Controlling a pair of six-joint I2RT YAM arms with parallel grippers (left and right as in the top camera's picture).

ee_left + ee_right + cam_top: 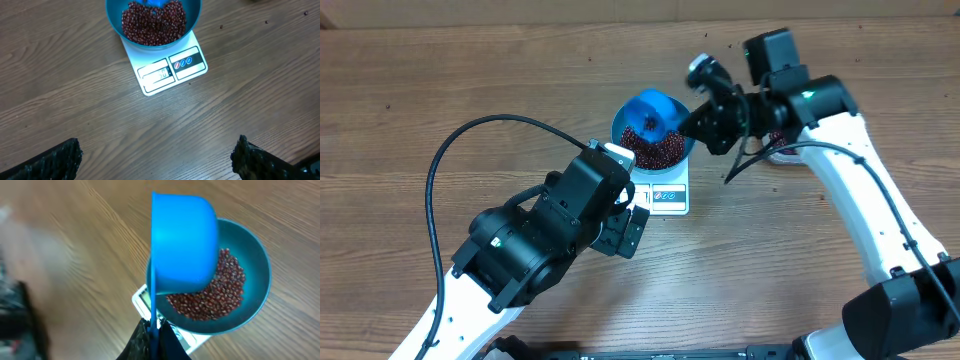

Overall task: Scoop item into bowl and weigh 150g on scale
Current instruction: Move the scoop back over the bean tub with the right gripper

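Tipping scoop over beans in bowl on scale.
Clamping scoop handle in right claw; holding left claw apart, near scale.

Scale readout: digits are showing in the left wrist view, but too small and faint to read. The bowl covers the scale's far part and runs off the top edge. Left hand: only two dark fingertips poke in at the bottom corners. In the right wrist view, the tipped scoop hides a good share of the beans. The right hand, clamped on its handle, is cut by the bottom edge. The bench on the left smears into blur, with a dark shape I can't make out.
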